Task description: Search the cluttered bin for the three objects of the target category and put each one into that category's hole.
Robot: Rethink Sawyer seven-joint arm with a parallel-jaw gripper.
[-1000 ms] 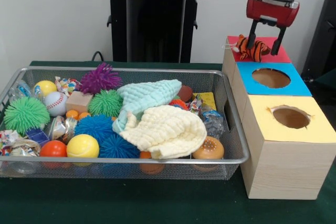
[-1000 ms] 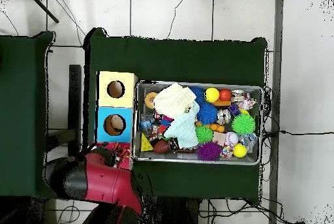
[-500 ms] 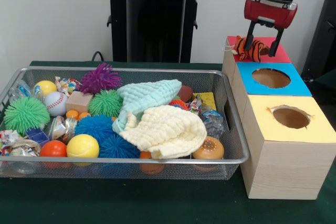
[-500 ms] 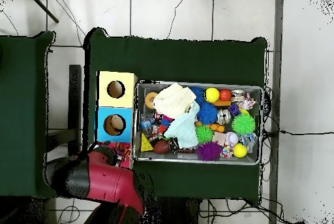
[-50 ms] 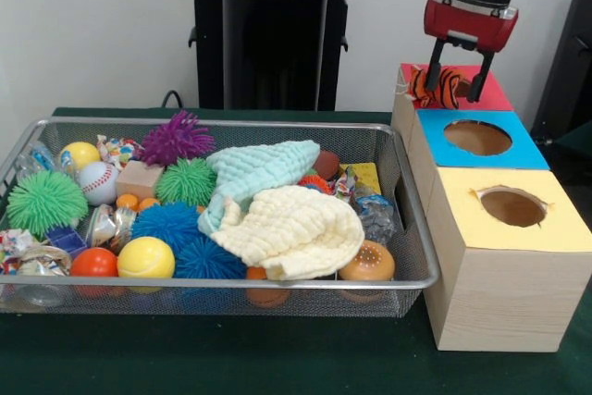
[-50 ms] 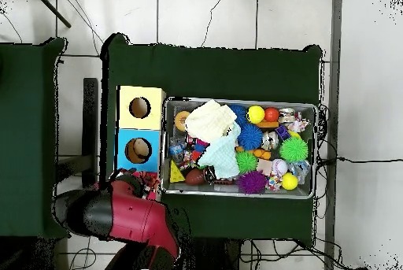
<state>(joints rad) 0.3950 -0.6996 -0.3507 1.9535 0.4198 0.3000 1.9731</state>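
Gripper (image 5: 453, 83) fingers spread, I am hovering over the striped orange toy (image 5: 437, 87) lying on the red box (image 5: 488, 94); rising straight clear seems wisest, since snagging could drag it off.

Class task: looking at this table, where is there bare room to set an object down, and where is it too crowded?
Free: the green cloth in front of the wire bin, and behind it in the overhead view. Crowded: the bin itself, packed with balls and cloths, and the red box top, where the striped toy sits.

A robot test lab: a table (image 6: 212, 70) draped in green cloth on a tiled floor (image 6: 205, 15), loose cables (image 6: 346, 160) trailing at the frame's right, bare white wall (image 5: 92, 25) behind.
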